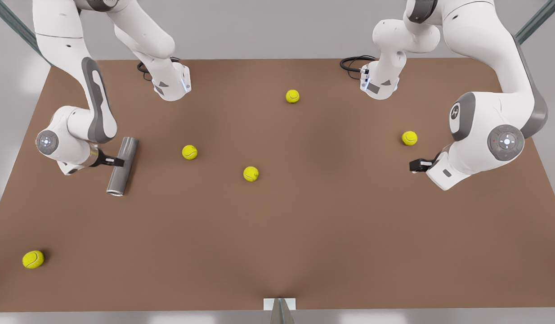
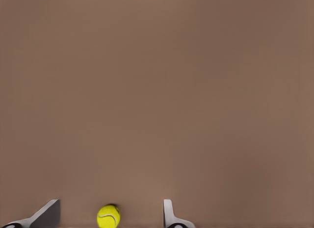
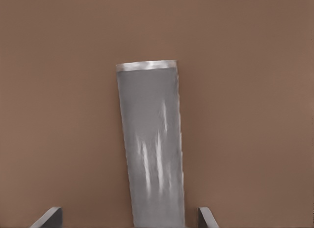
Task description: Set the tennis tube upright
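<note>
Tube [image 1: 123, 165] lay flat on table [image 1: 304, 234], long axis crosswise to right gripper [image 1: 118, 161], whose fingers straddled its middle, open. Left gripper [image 1: 416, 165] waited open, well away from tube.

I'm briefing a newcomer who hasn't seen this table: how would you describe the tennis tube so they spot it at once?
Start at the brown table and go to the front view's left, where the right end effector reaches in. The tennis tube lies on its side there, between that end effector's fingers. Unlike the round yellow-green tennis balls scattered about, it is a long grey cylinder with a lighter rim.
</note>
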Motion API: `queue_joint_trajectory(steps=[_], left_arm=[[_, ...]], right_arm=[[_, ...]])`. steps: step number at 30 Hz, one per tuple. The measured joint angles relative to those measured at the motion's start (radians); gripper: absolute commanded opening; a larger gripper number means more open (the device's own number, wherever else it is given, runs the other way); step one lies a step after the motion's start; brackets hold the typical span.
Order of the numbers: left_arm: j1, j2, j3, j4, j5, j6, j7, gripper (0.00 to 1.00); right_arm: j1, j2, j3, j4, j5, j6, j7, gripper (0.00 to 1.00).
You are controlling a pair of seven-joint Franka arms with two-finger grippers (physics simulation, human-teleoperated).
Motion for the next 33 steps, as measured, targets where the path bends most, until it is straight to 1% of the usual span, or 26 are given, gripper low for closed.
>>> queue_joint_trajectory(steps=[1, 3, 6, 14, 18, 30, 32, 33], left_arm=[[0.000, 0.001, 0.000, -0.001, 0.000, 0.000, 0.000, 1.00], [0.000, 0.001, 0.001, -0.001, 0.000, 0.000, 0.000, 1.00], [0.000, 0.001, -0.001, -0.001, 0.000, 0.002, 0.000, 1.00], [0.000, 0.004, 0.000, -0.001, -0.001, 0.002, 0.000, 1.00], [0.000, 0.005, 0.000, -0.001, -0.001, 0.002, 0.000, 1.00], [-0.004, 0.007, -0.001, -0.002, -0.001, 0.002, 0.000, 1.00], [-0.004, 0.007, -0.001, -0.002, -0.001, 0.002, 0.000, 1.00], [-0.003, 0.007, -0.001, -0.002, -0.001, 0.002, 0.000, 1.00]], right_arm=[[0.002, 0.042, -0.001, 0.004, -0.002, 0.008, -0.010, 1.00], [-0.011, 0.073, 0.000, 0.007, -0.070, 0.036, -0.010, 1.00], [-0.026, 0.109, 0.000, 0.007, -0.079, 0.066, -0.008, 1.00], [-0.029, 0.111, -0.001, -0.026, -0.094, 0.072, -0.017, 1.00], [-0.032, 0.163, -0.003, -0.048, -0.132, 0.206, -0.015, 1.00], [-0.047, 0.184, -0.001, -0.048, -0.137, 0.205, -0.009, 1.00], [-0.046, 0.186, -0.001, -0.048, -0.137, 0.205, -0.010, 0.97], [-0.046, 0.193, -0.001, -0.048, -0.137, 0.207, -0.010, 0.97]])
